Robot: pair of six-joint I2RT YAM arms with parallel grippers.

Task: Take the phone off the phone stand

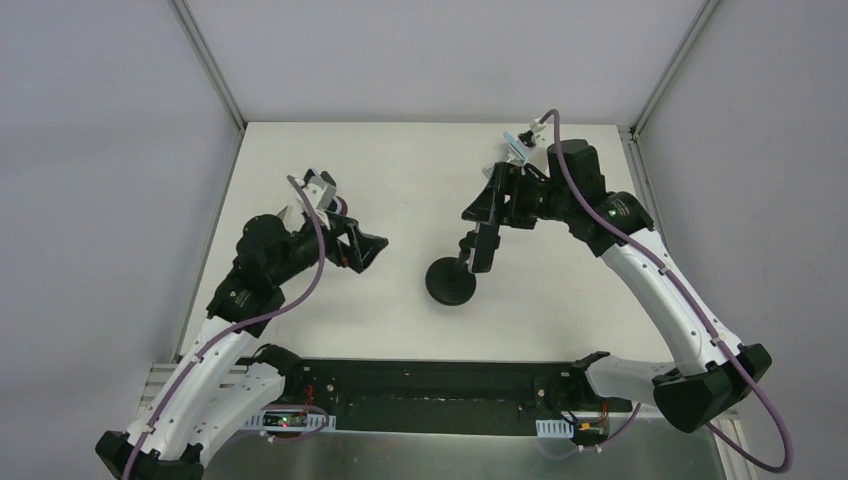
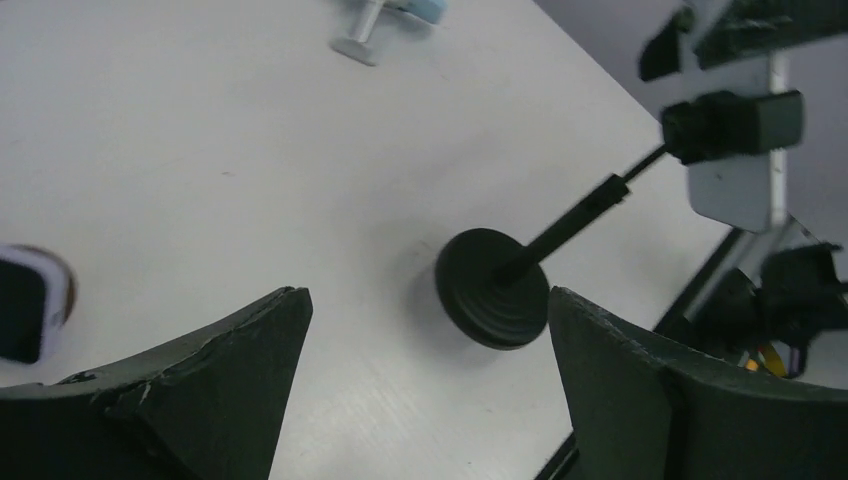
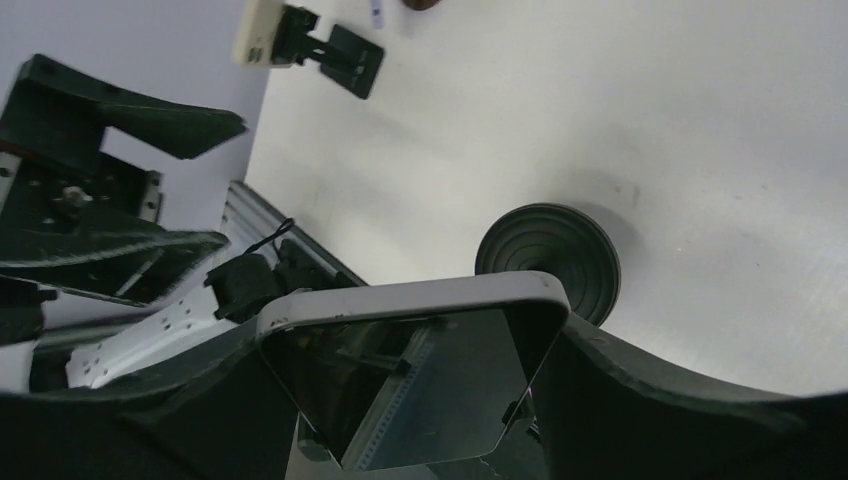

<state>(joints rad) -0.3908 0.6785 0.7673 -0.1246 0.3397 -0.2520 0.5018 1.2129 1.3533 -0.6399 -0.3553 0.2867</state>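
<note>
The phone (image 3: 410, 370), silver-edged with a dark screen, sits between my right gripper's (image 3: 400, 390) fingers, which are shut on its sides. In the top view this gripper (image 1: 492, 215) is above the table's middle. The black stand has a round base (image 1: 452, 283) on the table and a slanted stem rising to a clamp (image 2: 730, 125) that still wraps the phone's silver back (image 2: 738, 190). The base also shows in the right wrist view (image 3: 548, 258). My left gripper (image 1: 368, 250) is open and empty, left of the base (image 2: 493, 288) and apart from it.
A small white and light-blue item (image 2: 375, 30) lies at the far side of the table (image 1: 400, 160). A white object with a dark face (image 2: 30, 305) lies at the left. A cream and black object (image 3: 300, 40) lies beyond the left arm. A black rail (image 1: 440, 385) runs along the near edge.
</note>
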